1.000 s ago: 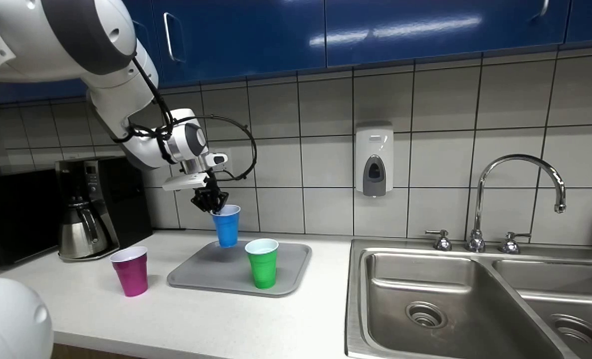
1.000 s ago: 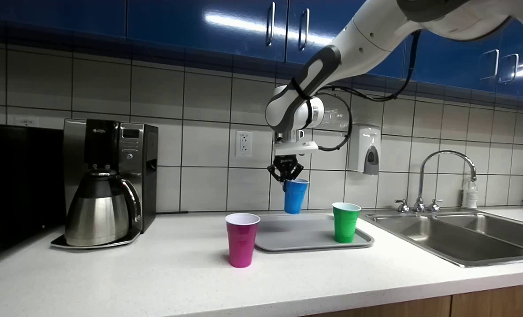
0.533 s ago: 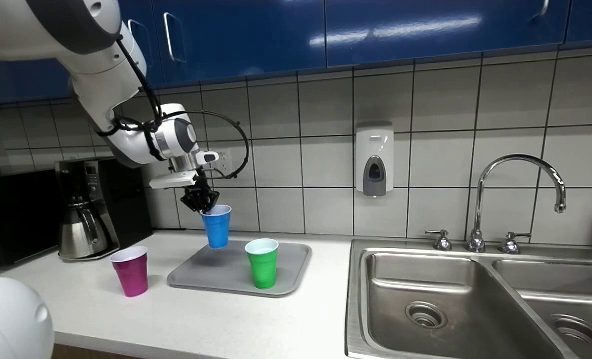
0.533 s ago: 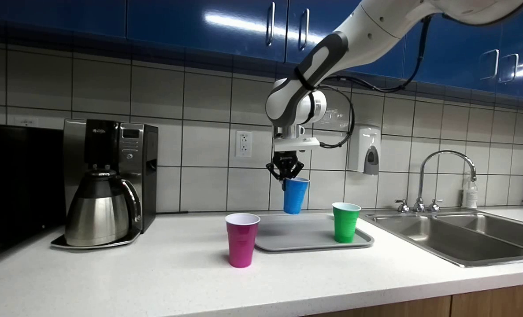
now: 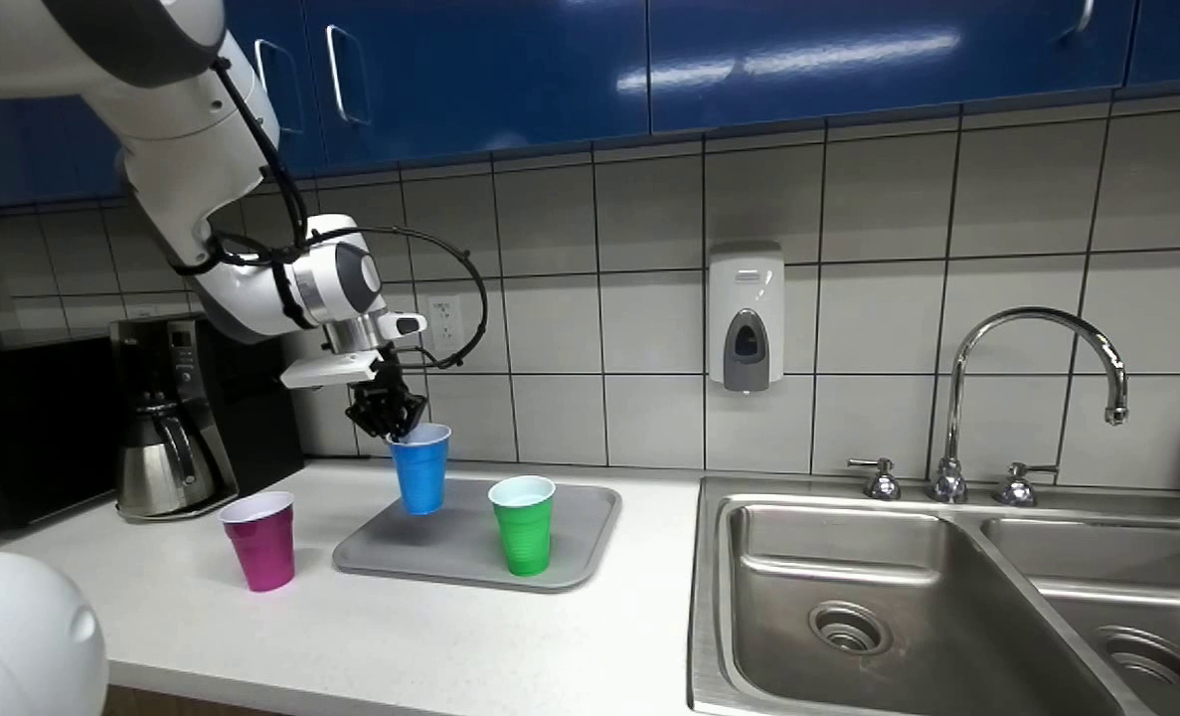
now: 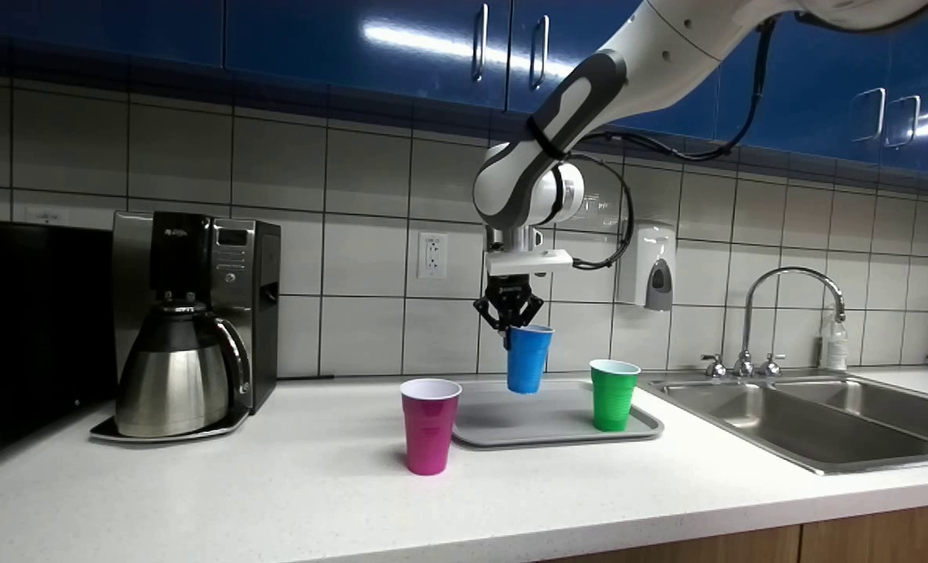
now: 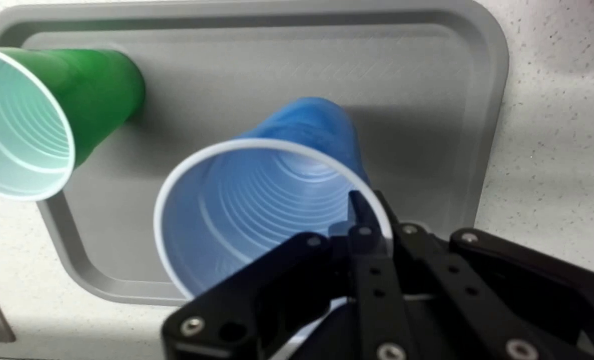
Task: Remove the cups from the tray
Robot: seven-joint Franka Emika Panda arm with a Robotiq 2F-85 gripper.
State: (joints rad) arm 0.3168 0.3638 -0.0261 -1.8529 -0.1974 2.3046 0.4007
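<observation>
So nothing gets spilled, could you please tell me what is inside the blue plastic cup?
In the wrist view, one finger of the gripper sits inside the blue plastic cup; otherwise only ribbed wall and some bottom show. The part behind the gripper is covered.

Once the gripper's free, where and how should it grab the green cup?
I'd pinch the green cup by its rim, coming straight down from above, one finger inside and one outside. It stands upright on the tray, open mouth facing up, so the thin rim looks easy to pinch. The gripper holds the blue cup that way in the wrist view.
</observation>
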